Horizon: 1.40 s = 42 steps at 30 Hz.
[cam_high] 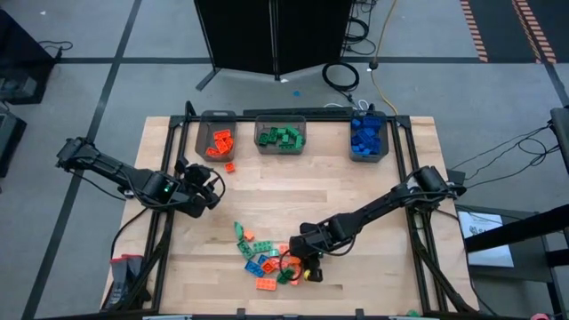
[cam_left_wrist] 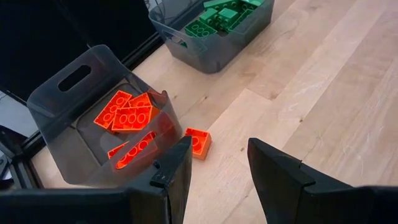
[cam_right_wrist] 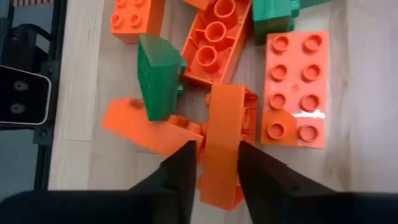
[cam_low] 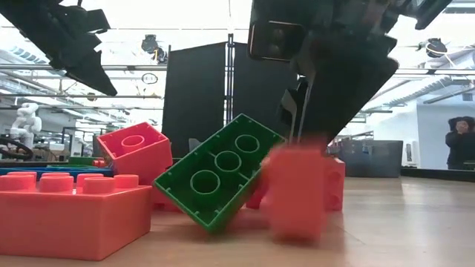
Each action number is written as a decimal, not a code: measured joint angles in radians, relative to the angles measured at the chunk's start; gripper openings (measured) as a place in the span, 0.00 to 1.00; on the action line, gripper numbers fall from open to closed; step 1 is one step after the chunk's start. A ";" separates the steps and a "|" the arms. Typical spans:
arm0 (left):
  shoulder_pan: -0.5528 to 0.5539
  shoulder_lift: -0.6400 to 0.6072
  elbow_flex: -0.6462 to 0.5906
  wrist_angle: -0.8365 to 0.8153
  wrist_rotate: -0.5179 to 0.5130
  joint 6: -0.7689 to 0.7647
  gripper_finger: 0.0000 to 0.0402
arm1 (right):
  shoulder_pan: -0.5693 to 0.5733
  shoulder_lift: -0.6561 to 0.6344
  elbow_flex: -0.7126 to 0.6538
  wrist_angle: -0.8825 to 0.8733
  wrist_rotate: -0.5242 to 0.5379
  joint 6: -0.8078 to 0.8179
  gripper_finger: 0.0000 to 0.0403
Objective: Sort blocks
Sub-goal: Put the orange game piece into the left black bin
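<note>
From above, the right claw (cam_high: 305, 258) sits in the loose pile of blocks (cam_high: 267, 258) near the desk's (cam_high: 373, 204) front edge, open wood behind it. The left claw (cam_high: 212, 182) hovers released beside the orange bin (cam_high: 217, 135).

Level view: a tilted green brick (cam_low: 219, 172) leans just beside the gripped orange brick (cam_low: 297, 193).

Right wrist: fingers (cam_right_wrist: 180, 168) clench that orange brick (cam_right_wrist: 222, 146), neighbours crowding both sides.

Left wrist: one stray orange brick (cam_left_wrist: 198, 142) lies beside the bin.
</note>
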 joint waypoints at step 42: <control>0.000 0.000 0.000 -0.005 -0.021 -0.002 0.40 | -0.384 -0.278 0.039 -0.124 0.427 -0.064 0.00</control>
